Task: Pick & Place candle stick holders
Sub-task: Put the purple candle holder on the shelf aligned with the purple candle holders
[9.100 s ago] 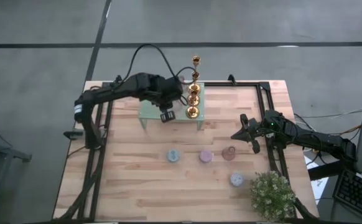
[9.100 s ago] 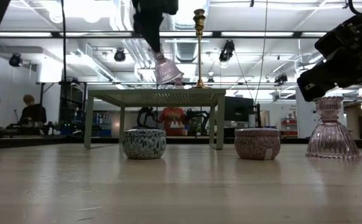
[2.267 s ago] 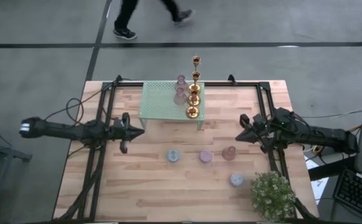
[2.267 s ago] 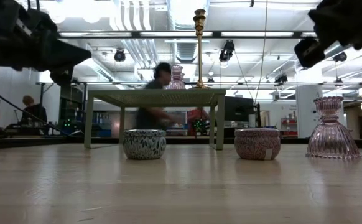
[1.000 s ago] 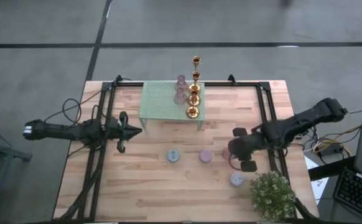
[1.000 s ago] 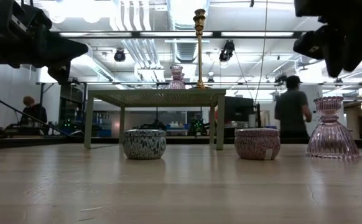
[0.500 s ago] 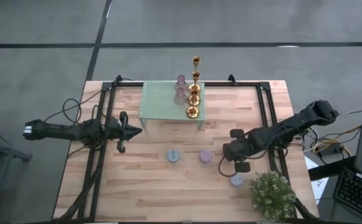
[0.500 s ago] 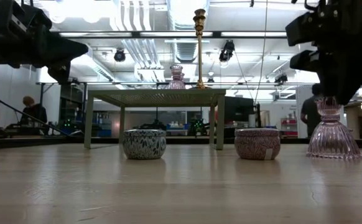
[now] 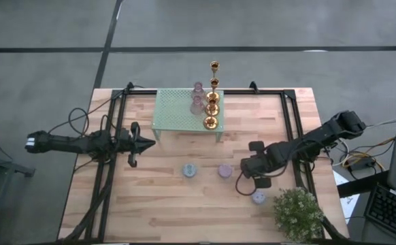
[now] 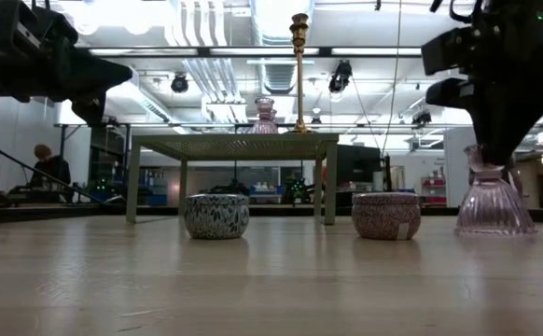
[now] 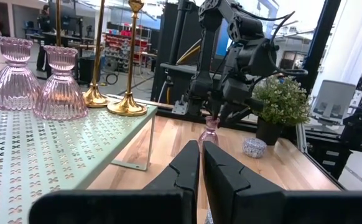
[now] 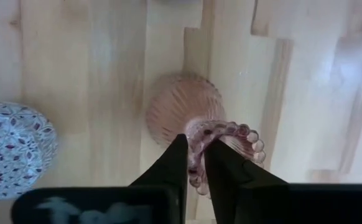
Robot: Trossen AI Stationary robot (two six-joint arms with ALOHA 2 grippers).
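Table (image 9: 171, 204): wooden, holders are standing as before.
Right gripper (image 12: 194, 163): having come down, is pinching pink glass holder (image 10: 494, 201) rim.
Left gripper (image 9: 156, 141): is staying closed, empty.

Wide bare desk (image 9: 164, 204) along the front and left, easy passage there. Right front corner is crowded: the potted plant (image 9: 298, 212) sits just beside a squat holder (image 9: 258, 197). At the back, the mint rack (image 9: 174, 116) with tall gold sticks (image 9: 213, 88) blocks the way.
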